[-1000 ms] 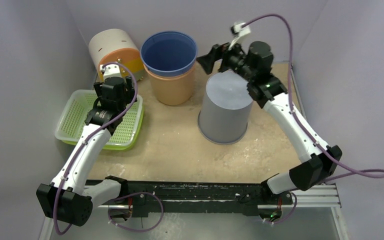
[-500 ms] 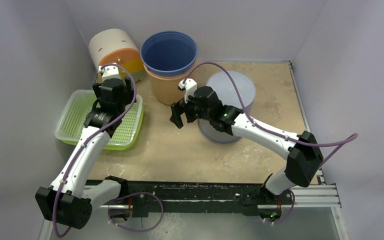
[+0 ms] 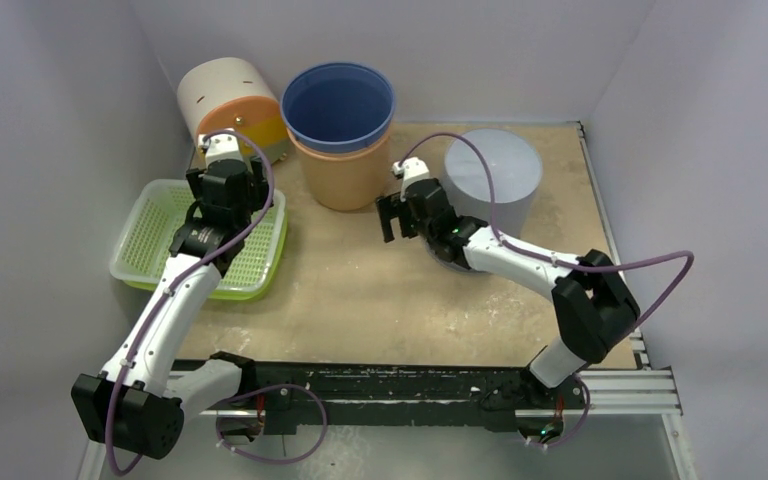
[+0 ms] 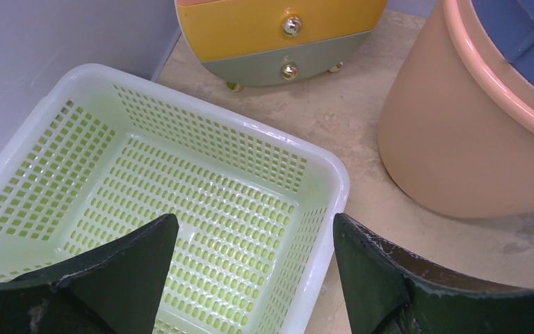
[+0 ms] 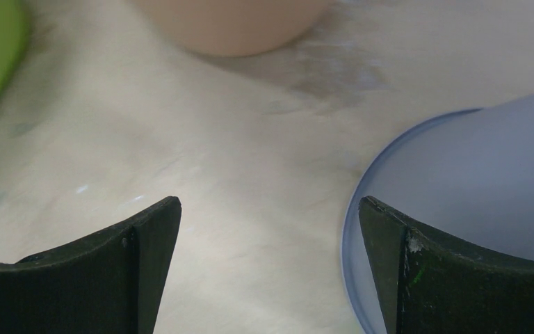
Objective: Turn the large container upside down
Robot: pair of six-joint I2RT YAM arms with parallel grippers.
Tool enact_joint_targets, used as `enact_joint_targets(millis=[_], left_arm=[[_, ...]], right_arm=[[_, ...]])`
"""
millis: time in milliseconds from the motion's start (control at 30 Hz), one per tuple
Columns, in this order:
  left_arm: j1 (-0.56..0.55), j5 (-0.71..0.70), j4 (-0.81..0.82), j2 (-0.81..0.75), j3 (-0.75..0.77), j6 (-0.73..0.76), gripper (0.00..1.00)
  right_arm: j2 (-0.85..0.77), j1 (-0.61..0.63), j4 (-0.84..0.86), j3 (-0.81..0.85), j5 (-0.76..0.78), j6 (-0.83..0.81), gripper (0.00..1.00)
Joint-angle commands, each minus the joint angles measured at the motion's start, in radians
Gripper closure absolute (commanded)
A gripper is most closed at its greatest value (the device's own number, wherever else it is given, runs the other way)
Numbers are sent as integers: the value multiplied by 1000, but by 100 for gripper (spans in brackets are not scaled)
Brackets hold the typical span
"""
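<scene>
The large grey container (image 3: 493, 165) stands at the back right of the table with its closed base facing up; its lower edge is partly hidden behind my right arm. In the right wrist view its bluish rim and wall (image 5: 473, 188) sit just beside my right fingertip. My right gripper (image 3: 397, 218) (image 5: 270, 202) is open and empty, low over the bare tabletop just left of the container. My left gripper (image 3: 228, 195) (image 4: 254, 223) is open and empty above the green basket.
A green mesh basket (image 3: 145, 235) (image 4: 320, 174) lies at the left. A peach bucket (image 3: 345, 180) (image 4: 459, 132) with a blue bucket (image 3: 340, 105) nested in it stands at the back centre. A small round drawer unit (image 3: 230, 100) (image 4: 278, 35) is at the back left. Walls enclose three sides.
My right arm came down from high above the table to the container's left side. The container shifted from the table's middle to the back right. The left arm has not moved.
</scene>
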Motion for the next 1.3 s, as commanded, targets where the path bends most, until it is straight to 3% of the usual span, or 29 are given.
enact_joint_targets(millis=[0,200,400,767,1033,1133,1267], left_arm=[[-6,-13,45,-23,-7,-3,21],[-6,-4,51,-18,-12,-4,21],[-6,-14,51,-24,-21,3,21],[-6,-21,53,-14,-24,8,21],[-6,-21,59,-10,-34,8,21],[-6,-33,58,-11,-38,10,21],[-6,-42,60,-12,-40,7,20]], right_arm=[[-7,-161,115,-38,49,-59,0],[25,-306,244,-38,51,-178,0],[173,-453,289,92,-24,-241,0],[334,-553,317,273,-24,-300,0],[447,-624,288,461,-135,-386,0],[427,-616,249,504,-133,-443,0],[252,-554,298,403,-146,-437,0]])
